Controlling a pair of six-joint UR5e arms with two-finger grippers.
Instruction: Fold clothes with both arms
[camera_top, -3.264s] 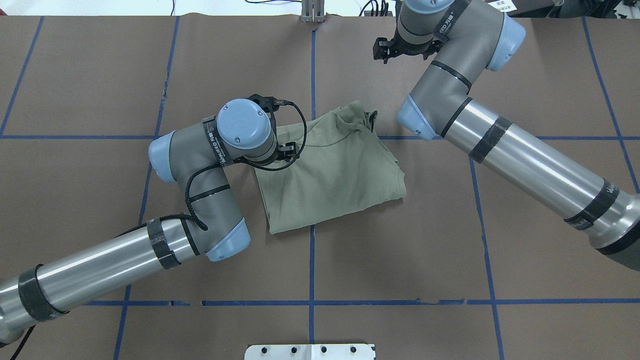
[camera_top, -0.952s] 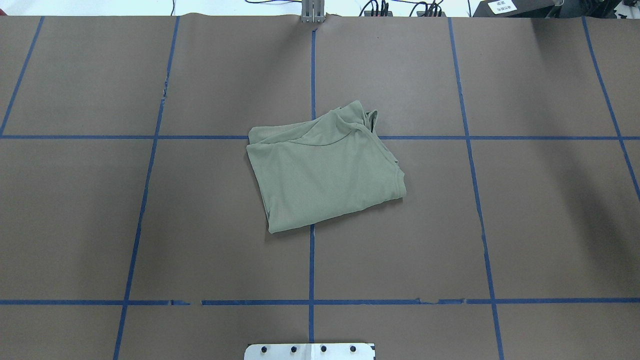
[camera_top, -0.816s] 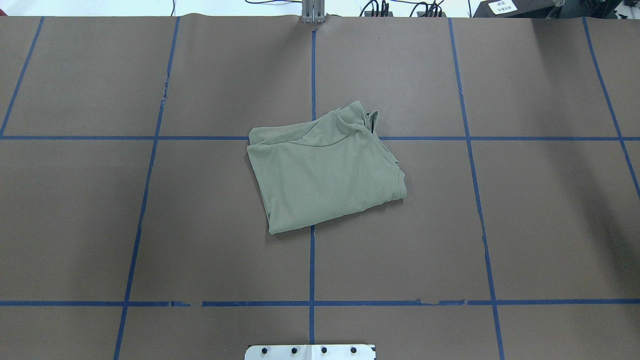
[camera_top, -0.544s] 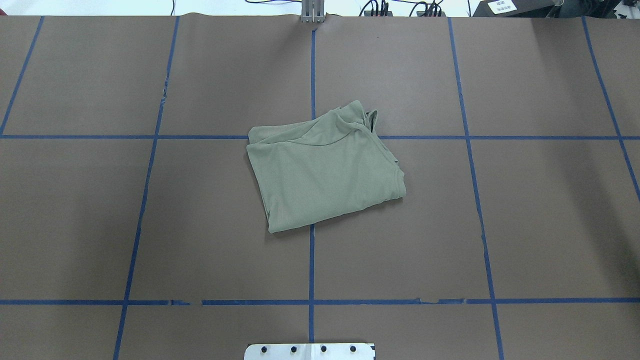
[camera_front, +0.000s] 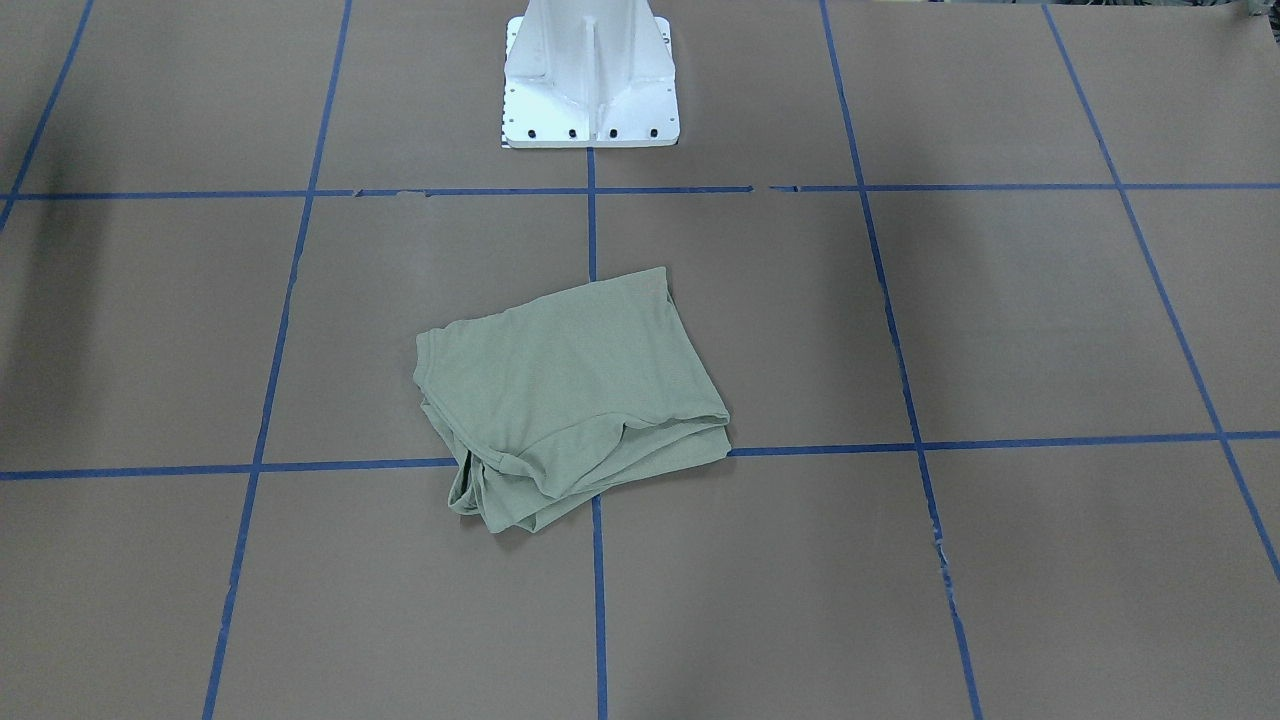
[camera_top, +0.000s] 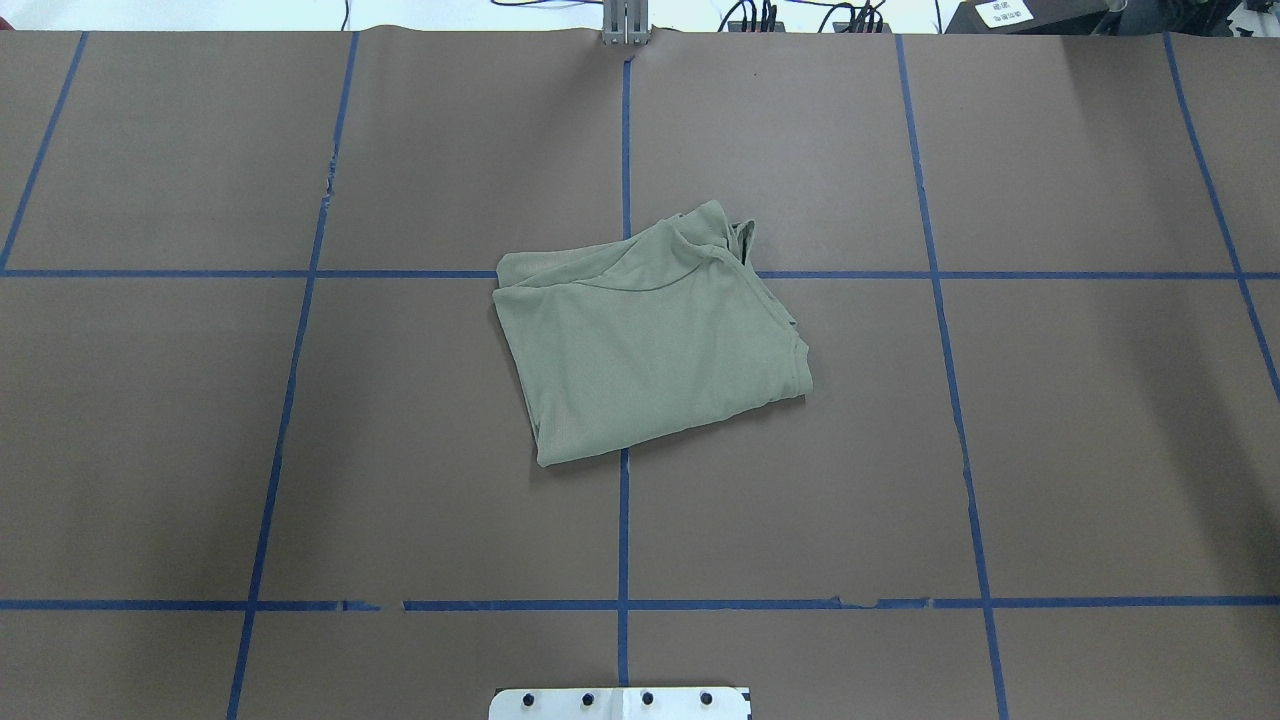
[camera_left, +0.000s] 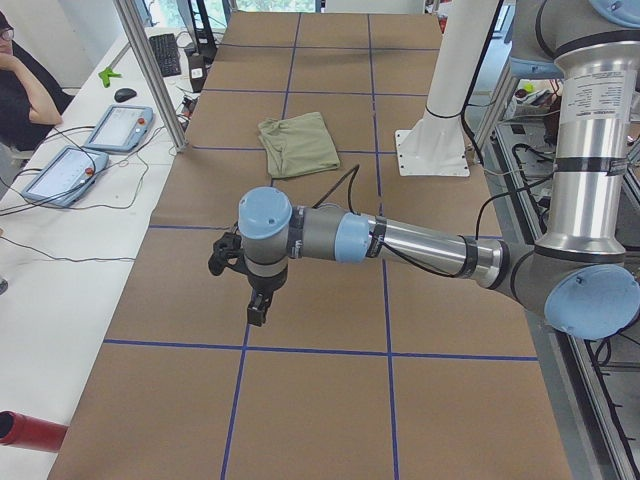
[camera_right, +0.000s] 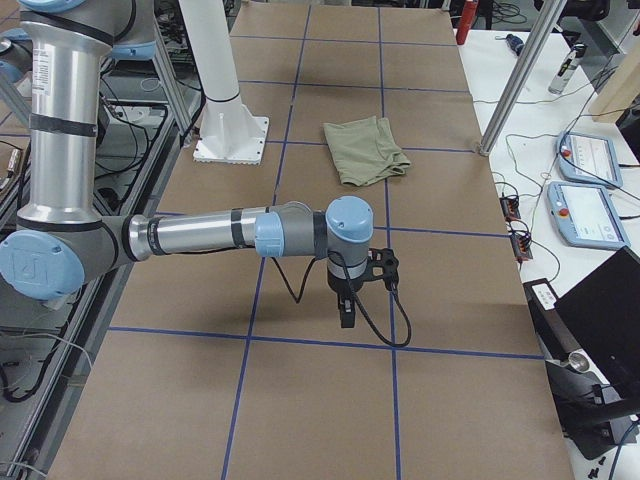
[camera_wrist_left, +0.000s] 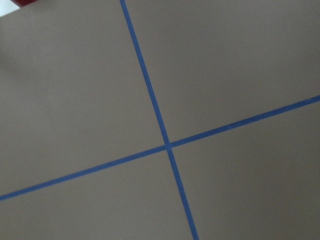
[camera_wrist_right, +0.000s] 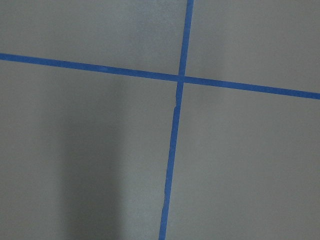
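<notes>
left arm (camera_left: 420, 245) and right arm (camera_right: 190, 235): silver tubes, grey joints, light-blue caps, black bands. black skeletal left gripper (camera_left: 248, 290), right gripper (camera_right: 358, 295); black cable (camera_right: 407, 333) loops beside the right's jaws.

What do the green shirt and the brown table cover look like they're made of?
The shirt looks like a soft, matte knit fabric: fine texture, limp folds. The table cover looks like matte brown paper, probably: flat sheets with small nicks along the blue lines.
</notes>
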